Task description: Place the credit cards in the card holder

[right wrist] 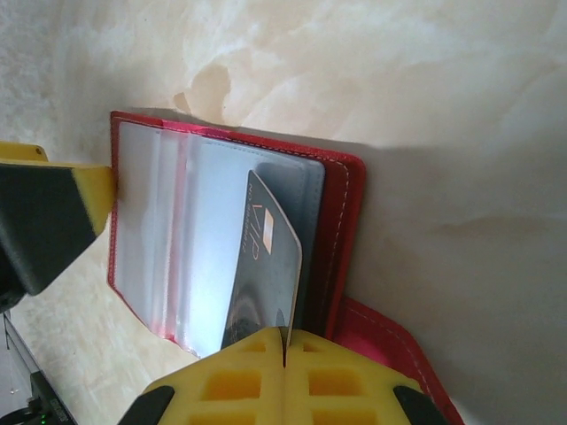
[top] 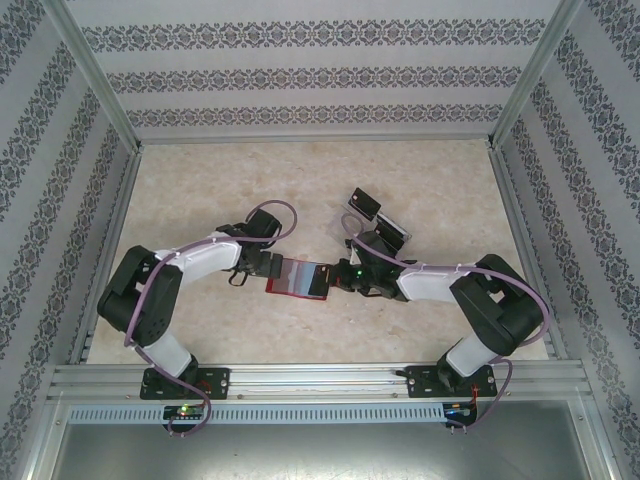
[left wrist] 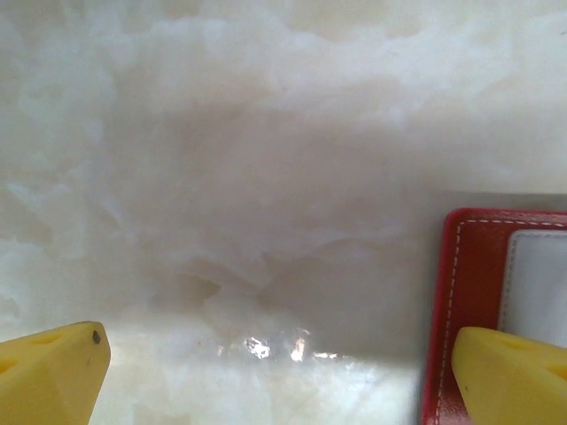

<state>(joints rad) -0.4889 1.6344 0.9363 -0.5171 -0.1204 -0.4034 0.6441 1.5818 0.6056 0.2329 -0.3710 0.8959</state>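
Location of the card holder [top: 298,277]: open and flat on the marbled table [top: 200,190], near mid-table, between the two arms' tools. Red cover faces down, greyish clear pockets up. A red snap tab [right wrist: 381,341] sticks out at the edge on the right arm's side.

Right side: the right gripper [right wrist: 283,350] is clenched, jaws pressed together on the near end of one credit card [right wrist: 266,257]. The card is dark grey, with light lettering and a small pale square on its face. It is face up, tilted, with its far end against the pocket side of the holder, just beside the stitched red border. Whether that end sits inside a pocket or only rests on it, I cannot tell.

Left side: the left gripper [left wrist: 279,381] is released, jaws spread wide, grasping nothing. One fingertip [left wrist: 509,376] sits over the holder's red corner, the other over bare table. From the right wrist, a yellow-and-black finger [right wrist: 53,221] touches the holder's far edge.

Farther back, behind the right arm, a clear rack [top: 385,222] holds more dark cards [top: 362,203], well apart from the holder.
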